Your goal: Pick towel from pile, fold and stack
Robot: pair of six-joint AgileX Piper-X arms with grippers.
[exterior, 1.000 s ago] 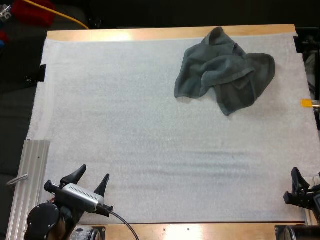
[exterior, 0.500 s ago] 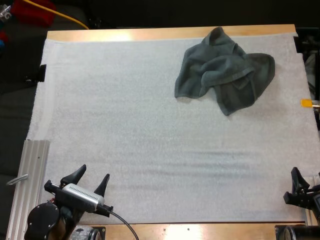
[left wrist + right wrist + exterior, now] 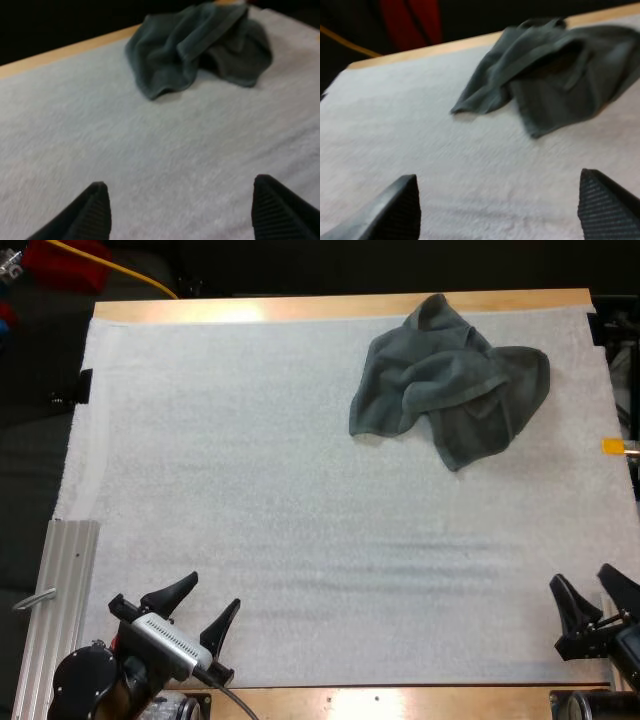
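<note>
A crumpled dark grey-green towel (image 3: 448, 385) lies on the white mat (image 3: 300, 500) at its far right. My left gripper (image 3: 207, 601) hovers open at the mat's near left corner, far from the towel. At the near right edge my right gripper (image 3: 588, 594) also stands open with nothing in it. In the left wrist view the towel (image 3: 197, 45) lies far beyond the spread fingers (image 3: 90, 212). The right wrist view has the towel (image 3: 550, 67) well ahead of its own spread fingers (image 3: 392, 210), near the table's far wooden edge.
A ribbed aluminium rail (image 3: 62, 610) runs along the mat's near left side. The wooden table edge (image 3: 300, 308) borders the far side, with dark space beyond it.
My left gripper has shifted a little to the right and turned. My right gripper has come further in from the right edge, both fingers now showing.
</note>
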